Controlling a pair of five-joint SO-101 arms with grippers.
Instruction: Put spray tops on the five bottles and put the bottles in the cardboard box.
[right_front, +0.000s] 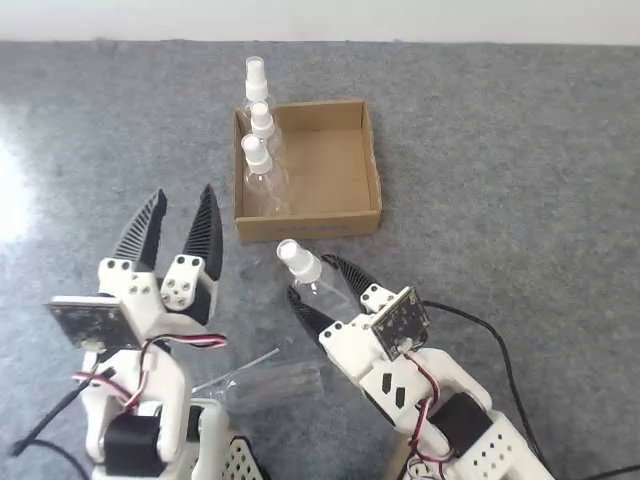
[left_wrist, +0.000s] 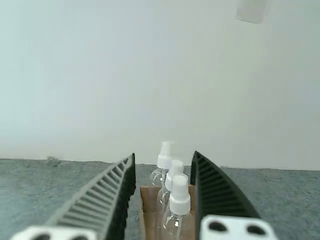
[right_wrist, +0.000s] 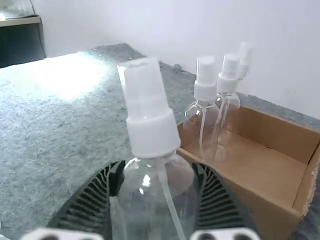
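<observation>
The right gripper (right_front: 310, 278) is clamped on a clear bottle (right_front: 322, 283) that already wears its white spray top (right_front: 292, 254). The bottle leans toward 11 o'clock and sits just off the 6 o'clock wall of the cardboard box (right_front: 320, 222). The right wrist view adds what the high view cannot show. Both ribbed fingers (right_wrist: 92, 200) press the bottle's round body, and a thin dip tube runs down inside it.

The left gripper (right_front: 185, 195) hangs at about 8 o'clock from the box, its jaws spread wide with nothing between them. In the left wrist view that gap frames three capped bottles (left_wrist: 177, 200), lined up one behind another. The high view places them in a row along the box's 9 o'clock wall. Whether the farthest one stands inside the box or just past its 12 o'clock wall cannot be told.

A clear bottle lies on its side on the grey felt (right_front: 520, 150) between the two arm bases, at 6 o'clock from the held bottle.
</observation>
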